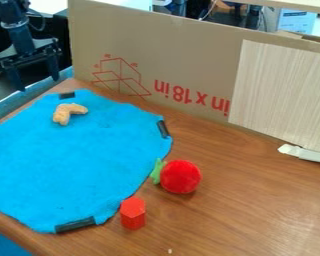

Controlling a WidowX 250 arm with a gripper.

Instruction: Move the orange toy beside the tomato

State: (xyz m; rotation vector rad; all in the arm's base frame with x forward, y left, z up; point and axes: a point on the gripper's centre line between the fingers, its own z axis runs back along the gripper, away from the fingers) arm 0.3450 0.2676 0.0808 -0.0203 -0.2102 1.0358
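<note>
The gripper (37, 83) hangs at the upper left, above and to the left of the blue cloth, its two fingers spread open with nothing between them. A curved light-orange toy (69, 113) lies on the cloth near its far edge, to the right of and lower than the gripper in the view. The round red tomato (181, 176) with green leaves rests right of the cloth, its leaves at the cloth's edge. The toy and the tomato are well apart.
A red hexagonal block (132, 213) stands by the lower right edge of the blue cloth (69, 165), which is taped to the wooden table (249, 200). A tall cardboard wall (183, 65) with a pale wood panel (283, 95) borders the back. A white object (306, 153) lies at the right.
</note>
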